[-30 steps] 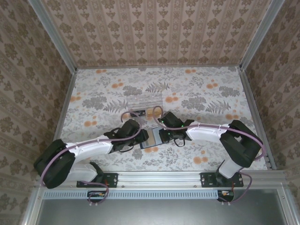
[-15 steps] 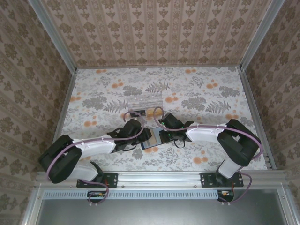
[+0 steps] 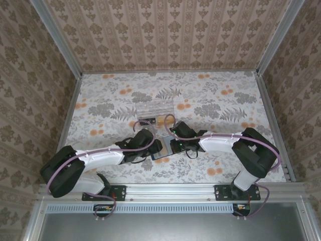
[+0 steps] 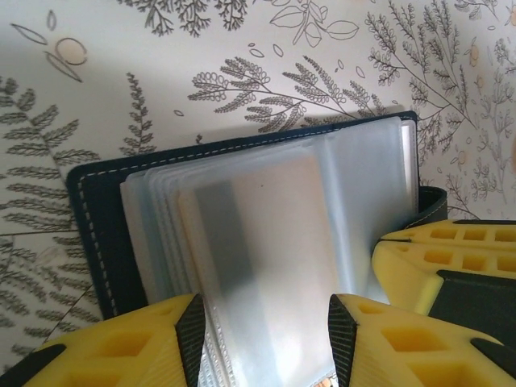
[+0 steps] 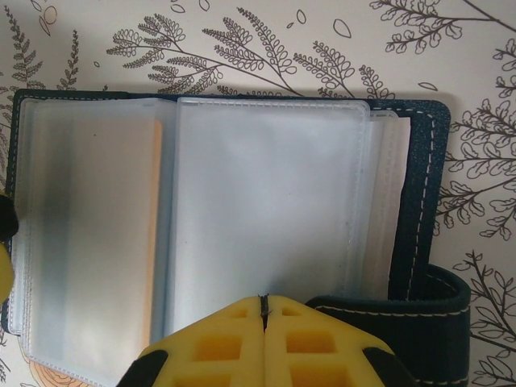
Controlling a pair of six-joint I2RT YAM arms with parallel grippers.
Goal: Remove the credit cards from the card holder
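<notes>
Two grippers meet over the card holder (image 5: 419,201), lying open near the front of the table (image 3: 225,100). Left gripper (image 4: 260,322) has just crept in, jaws apart astride a sleeved credit card (image 4: 266,234), perhaps pinching it; I cannot tell. Right gripper (image 5: 262,310) stays clenched at the edge of the sleeves (image 5: 266,201). Withdrawal looks close. Beyond sits a clear box (image 3: 154,109).

Card holder (image 3: 160,153), from above largely hidden beneath the right gripper (image 3: 169,148); credit cards (image 5: 97,242) blurred behind frosted sleeves (image 4: 274,226), whose near ends are cut off between the fingertips of the left gripper (image 4: 262,322).
</notes>
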